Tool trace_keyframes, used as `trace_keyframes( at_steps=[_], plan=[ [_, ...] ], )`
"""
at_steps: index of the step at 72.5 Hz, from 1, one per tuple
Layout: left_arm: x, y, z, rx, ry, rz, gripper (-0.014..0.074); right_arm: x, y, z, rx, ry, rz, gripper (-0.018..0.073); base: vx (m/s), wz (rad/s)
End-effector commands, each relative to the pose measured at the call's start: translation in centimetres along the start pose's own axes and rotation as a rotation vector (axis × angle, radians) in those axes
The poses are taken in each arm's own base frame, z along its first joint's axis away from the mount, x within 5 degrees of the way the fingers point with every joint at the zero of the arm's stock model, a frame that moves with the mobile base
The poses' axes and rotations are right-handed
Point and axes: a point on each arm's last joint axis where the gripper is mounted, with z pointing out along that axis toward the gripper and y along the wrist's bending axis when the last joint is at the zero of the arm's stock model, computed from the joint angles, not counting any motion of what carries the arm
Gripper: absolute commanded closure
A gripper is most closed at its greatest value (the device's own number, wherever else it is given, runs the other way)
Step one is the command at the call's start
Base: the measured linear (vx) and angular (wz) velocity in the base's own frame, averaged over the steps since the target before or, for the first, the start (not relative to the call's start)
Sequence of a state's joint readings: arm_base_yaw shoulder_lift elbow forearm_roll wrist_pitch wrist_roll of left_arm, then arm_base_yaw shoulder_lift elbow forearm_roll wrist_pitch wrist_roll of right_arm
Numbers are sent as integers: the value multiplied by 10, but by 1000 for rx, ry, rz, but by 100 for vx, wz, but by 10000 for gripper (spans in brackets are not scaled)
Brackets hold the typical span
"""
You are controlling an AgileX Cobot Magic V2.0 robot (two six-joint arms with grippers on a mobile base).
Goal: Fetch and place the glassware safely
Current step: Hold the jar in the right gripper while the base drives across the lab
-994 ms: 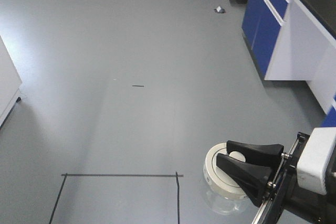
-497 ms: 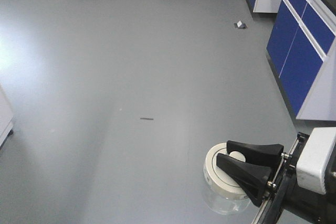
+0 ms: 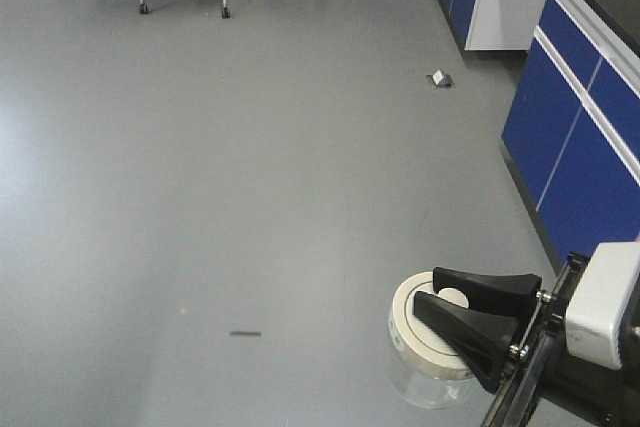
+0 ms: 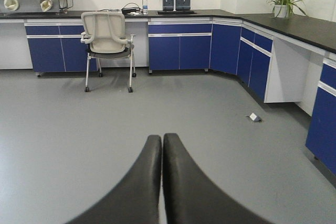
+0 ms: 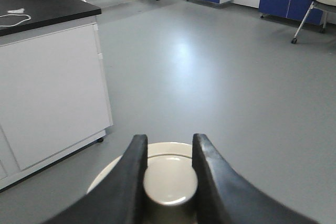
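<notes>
Glass jar (image 3: 424, 383) is held off the floor (image 3: 250, 167) at the tip of the right pincer (image 3: 428, 289), hanging just past the fingertips. The pincer is clamped on the knob (image 3: 453, 297) at the centre of the cream lid (image 3: 408, 327): one black finger on each side of it, both pressed against it (clearest in the wrist view, where the knob (image 5: 169, 182) fills the gap of the right pincer (image 5: 169, 139)). The lid faces back toward the wrist, and the clear body sits on its far side, below the fingertips in the front view. The jar is tilted, lid up toward the pincer and base down and away. It's squat, so its widest span is across the lid, crosswise to the fingers; the short lid-to-base axis runs roughly out along them. Can't make out any marks on the lid rim. The left pincer (image 4: 162, 137) is closed with its fingers touching and nothing between them. Far ahead of it are a white chair (image 4: 107, 38) and blue cabinets (image 4: 178, 51). A small dark mark (image 3: 245, 333) lies on the floor well off to the left of the jar, and a small pale object (image 3: 439, 78) lies far ahead of the right pincer.
</notes>
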State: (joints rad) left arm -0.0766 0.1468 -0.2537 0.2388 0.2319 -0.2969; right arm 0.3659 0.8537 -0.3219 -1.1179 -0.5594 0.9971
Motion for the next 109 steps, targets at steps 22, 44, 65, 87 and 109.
trace_keyframes(
  at_steps=[22, 44, 65, 87, 109],
  plan=[
    [-14, -3, 0, 33, -84, -6, 603, -15, 3, -1, -36, -83, 6, 560, 76, 3],
    [-14, -3, 0, 32, -83, -6, 603, -15, 2, 0, -33, -78, 5, 560, 78, 15],
    [-14, -3, 0, 32, -83, -6, 603, -15, 3, 0, -35, -79, 5, 560, 76, 0],
    [-14, -3, 0, 32, -83, -6, 603, -15, 3, 0, -34, -78, 4, 560, 76, -10],
    [-14, -3, 0, 32, -83, -6, 603, -15, 3, 0, -36, -80, 4, 560, 73, 0]
  ],
)
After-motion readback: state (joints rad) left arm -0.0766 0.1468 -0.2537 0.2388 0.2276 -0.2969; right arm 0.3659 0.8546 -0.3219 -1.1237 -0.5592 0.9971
